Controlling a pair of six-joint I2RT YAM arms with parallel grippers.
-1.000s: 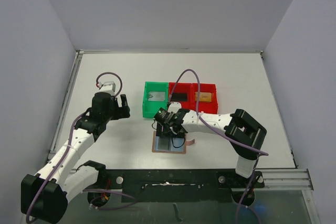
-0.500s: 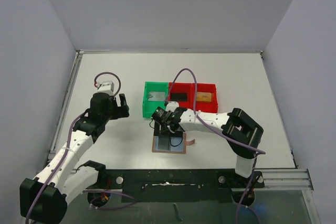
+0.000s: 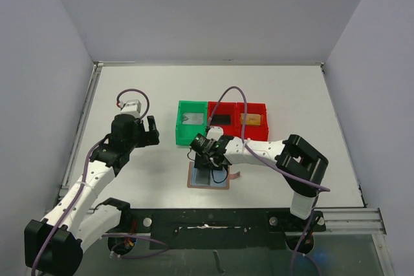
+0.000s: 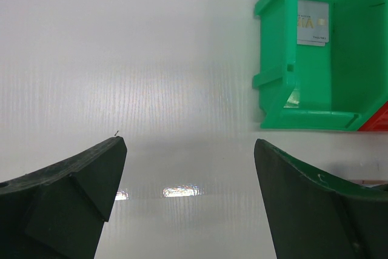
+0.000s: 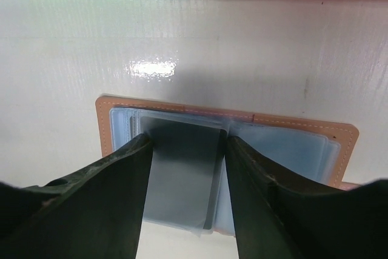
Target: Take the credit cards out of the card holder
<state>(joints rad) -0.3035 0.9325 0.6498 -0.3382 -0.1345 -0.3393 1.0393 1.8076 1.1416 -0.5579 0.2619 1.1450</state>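
1. Credit cards first: a grey credit card [image 5: 182, 174] still lies in its pocket under our closing right gripper [image 5: 188, 141], jaws half closed, low centre of the wrist view.
2. Beneath it the card holder [image 5: 291, 144] lies open on the table [image 3: 291, 95].
3. Our left gripper [image 4: 189, 145] gapes wide, empty, mid-left of the top view.
4. A silver card [image 4: 312, 22] lies in the green bin [image 4: 273, 77]; a black card [image 3: 221, 119] and a gold card [image 3: 251, 119] lie in the red bins [image 3: 239, 134].

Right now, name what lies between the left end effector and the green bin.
Bare white table separates the left end effector from the green bin; left wrist view shows it.
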